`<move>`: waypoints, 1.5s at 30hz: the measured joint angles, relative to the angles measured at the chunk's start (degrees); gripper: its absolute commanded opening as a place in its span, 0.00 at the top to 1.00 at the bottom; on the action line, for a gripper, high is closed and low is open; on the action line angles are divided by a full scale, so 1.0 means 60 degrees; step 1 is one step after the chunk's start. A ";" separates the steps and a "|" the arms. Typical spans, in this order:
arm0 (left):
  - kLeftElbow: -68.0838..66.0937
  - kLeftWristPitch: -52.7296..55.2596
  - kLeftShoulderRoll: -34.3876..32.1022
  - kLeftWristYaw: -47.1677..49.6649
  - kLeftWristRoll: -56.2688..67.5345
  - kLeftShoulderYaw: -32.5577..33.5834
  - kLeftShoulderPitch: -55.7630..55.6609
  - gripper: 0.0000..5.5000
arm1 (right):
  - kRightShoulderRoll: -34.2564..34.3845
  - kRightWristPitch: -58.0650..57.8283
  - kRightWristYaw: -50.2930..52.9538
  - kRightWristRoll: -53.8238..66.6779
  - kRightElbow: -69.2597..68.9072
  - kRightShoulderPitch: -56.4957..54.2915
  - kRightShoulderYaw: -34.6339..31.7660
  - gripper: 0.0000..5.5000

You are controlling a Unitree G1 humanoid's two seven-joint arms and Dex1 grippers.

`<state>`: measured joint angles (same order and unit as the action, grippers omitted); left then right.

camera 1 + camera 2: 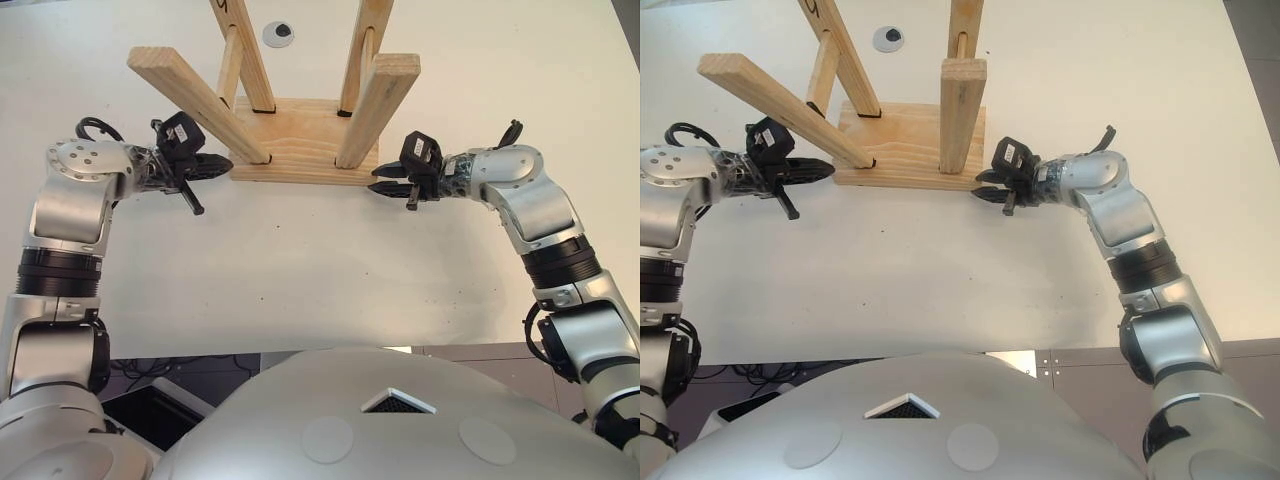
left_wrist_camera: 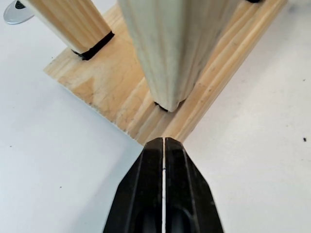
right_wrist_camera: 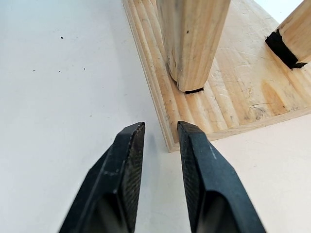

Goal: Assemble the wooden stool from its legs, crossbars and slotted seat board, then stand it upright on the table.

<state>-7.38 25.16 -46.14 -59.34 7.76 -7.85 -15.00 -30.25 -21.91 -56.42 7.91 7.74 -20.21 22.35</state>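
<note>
Legs (image 1: 190, 97) stand slotted into the seat board (image 1: 300, 135), which lies inverted on the table (image 1: 300, 260); turning it upright remains. The left claw (image 2: 164, 145) is pressed together, the right claw (image 3: 160, 128) slightly spread, both empty.

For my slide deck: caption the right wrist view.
Right gripper, open, beside a corner of the seat board; a leg stands in its slot.
</note>
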 measured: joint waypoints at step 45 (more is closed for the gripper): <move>-0.1854 -0.0747 0.1556 -0.0836 0.1497 0.0787 -0.0942 0.72 | 0.1251 -0.2110 -0.0519 0.2106 0.1484 -0.1221 -0.1821 0.71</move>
<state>-18.50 20.68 -36.80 -64.35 16.74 -3.13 -20.65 -22.75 -34.57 -59.53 20.55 16.65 -27.54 11.42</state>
